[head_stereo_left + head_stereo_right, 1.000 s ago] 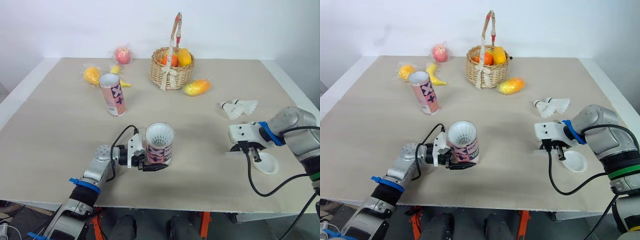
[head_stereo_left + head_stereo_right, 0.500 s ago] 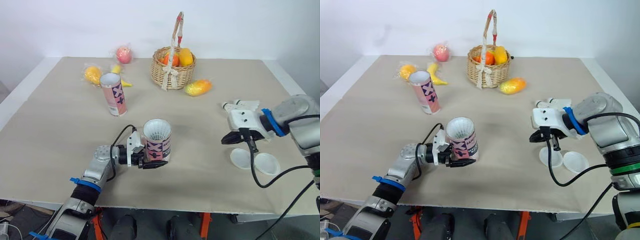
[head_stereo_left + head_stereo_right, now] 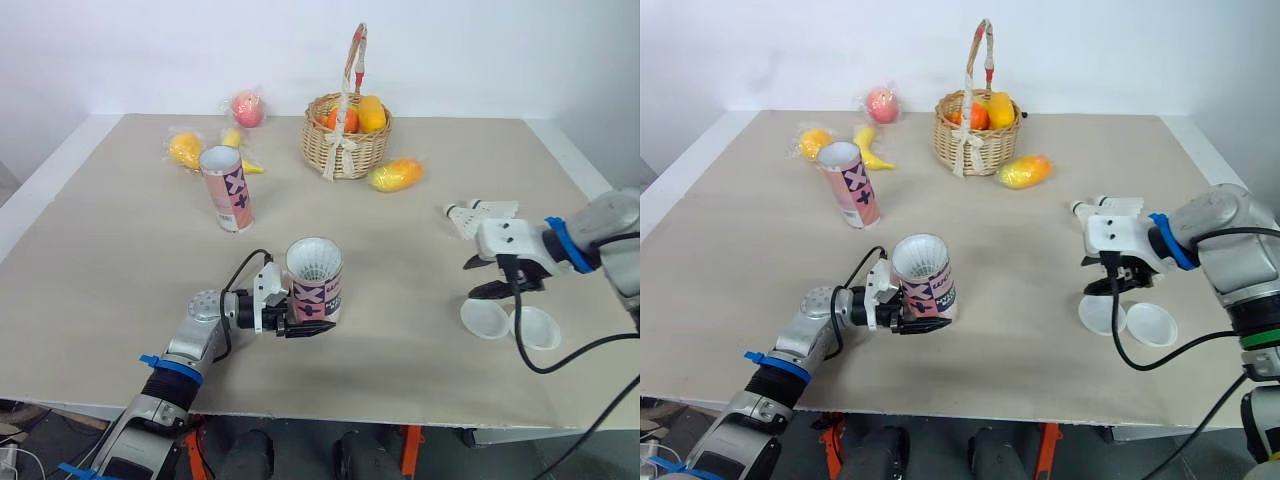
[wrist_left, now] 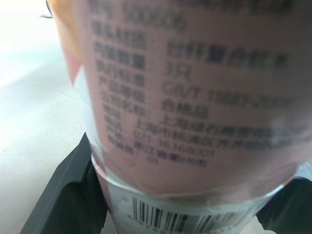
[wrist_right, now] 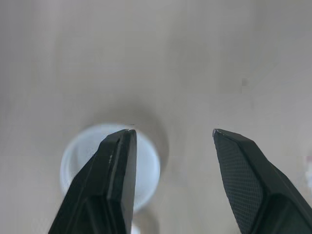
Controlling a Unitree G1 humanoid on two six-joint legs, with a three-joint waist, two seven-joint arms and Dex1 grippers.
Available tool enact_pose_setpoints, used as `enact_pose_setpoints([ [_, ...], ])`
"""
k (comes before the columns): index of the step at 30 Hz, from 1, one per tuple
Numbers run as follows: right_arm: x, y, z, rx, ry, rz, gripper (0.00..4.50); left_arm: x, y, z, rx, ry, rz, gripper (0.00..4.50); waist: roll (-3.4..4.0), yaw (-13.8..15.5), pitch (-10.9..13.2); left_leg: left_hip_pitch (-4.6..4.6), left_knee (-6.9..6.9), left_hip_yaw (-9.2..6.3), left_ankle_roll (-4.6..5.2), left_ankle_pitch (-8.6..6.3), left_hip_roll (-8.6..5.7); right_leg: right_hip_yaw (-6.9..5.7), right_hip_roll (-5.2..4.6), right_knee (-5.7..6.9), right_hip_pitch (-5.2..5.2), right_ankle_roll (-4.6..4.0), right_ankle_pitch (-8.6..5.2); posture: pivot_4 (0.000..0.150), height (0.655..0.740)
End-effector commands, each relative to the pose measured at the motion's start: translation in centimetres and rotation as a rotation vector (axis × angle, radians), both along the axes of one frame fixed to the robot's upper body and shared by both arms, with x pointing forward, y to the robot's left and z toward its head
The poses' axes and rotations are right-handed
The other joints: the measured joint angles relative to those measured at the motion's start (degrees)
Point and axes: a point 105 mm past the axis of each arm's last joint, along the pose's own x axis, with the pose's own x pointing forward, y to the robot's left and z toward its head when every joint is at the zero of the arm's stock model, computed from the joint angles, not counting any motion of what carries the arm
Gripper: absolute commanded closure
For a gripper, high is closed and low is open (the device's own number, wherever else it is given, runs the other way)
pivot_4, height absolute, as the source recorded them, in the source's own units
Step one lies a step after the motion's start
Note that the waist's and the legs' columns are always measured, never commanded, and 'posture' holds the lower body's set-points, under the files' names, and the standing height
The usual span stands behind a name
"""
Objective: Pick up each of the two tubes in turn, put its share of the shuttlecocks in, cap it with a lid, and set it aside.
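Near the front edge of the table [image 3: 120, 260], one tube [image 3: 316, 290] with white feathers at its mouth is clamped in the left hand [image 3: 312, 326]. The right hand [image 3: 505, 290] is moving, partly open, just above two white lids [image 3: 485, 318]; the second tube [image 3: 226, 188] is stood farther back.

printed on the near tube [image 4: 195, 97] are rows of blurry chinese text. all i can really make out is "gb/t" with a number string after it, a "3" on the line above, and a lower line starting "021-". barcode [image 4: 161, 214] sits under that. the far tube [image 3: 226, 188] has a big dark "x" and "+".
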Motion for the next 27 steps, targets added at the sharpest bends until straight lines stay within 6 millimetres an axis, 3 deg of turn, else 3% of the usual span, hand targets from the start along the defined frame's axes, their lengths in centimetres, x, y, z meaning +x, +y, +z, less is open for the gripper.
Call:
enact_pose_setpoints([
  [1,-0.3,-1.3,0.1,-0.039,-0.001,-0.018,1.68,0.1,0.3,0.4,-0.004,-0.023,0.002,1.42,0.0,-0.01,0.0,0.01,0.0,0.0,0.0,0.0,0.01,0.0,0.01,0.0,0.0,-0.01,0.0,0.15,0.74],
  [9,0.8,-2.3,-2.8,-0.046,0.048,-0.093,1.68,0.1,0.4,0.3,0.001,-0.023,0.003,1.42,0.01,-0.05,0.0,0.05,0.0,0.06,0.0,0.0,0.01,0.05,0.02,0.0,0.01,-0.01,0.01,0.15,0.74],
  [17,0.6,-2.5,-3.8,-0.062,0.108,-0.086,1.68,0.2,0.7,0.2,0.003,-0.028,0.015,1.42,0.03,-0.04,0.0,0.05,0.0,0.05,0.0,0.0,0.01,0.06,0.02,0.0,0.02,-0.01,0.0,0.15,0.74],
  [21,0.9,-2.1,-3.6,-0.062,0.103,-0.073,2.76,0.1,0.7,0.2,0.001,-0.028,0.019,1.42,0.03,-0.07,-0.01,0.06,0.0,0.06,0.0,0.0,0.02,0.06,0.04,0.0,0.02,-0.02,0.01,0.15,0.74],
  [25,0.9,-1.8,-3.5,-0.058,0.107,-0.057,4.44,0.1,0.6,0.2,-0.001,-0.027,0.021,1.42,0.03,-0.06,-0.01,0.07,0.01,0.05,0.0,0.0,0.02,0.05,0.04,0.0,0.03,-0.02,0.02,0.15,0.74],
  [27,0.8,-1.5,-3.2,-0.048,0.108,-0.048,4.44,0.2,0.6,0.2,-0.003,-0.028,0.022,1.42,0.03,-0.06,-0.01,0.07,0.01,0.04,0.0,0.0,0.02,0.05,0.04,0.0,0.04,-0.02,0.02,0.15,0.74],
])
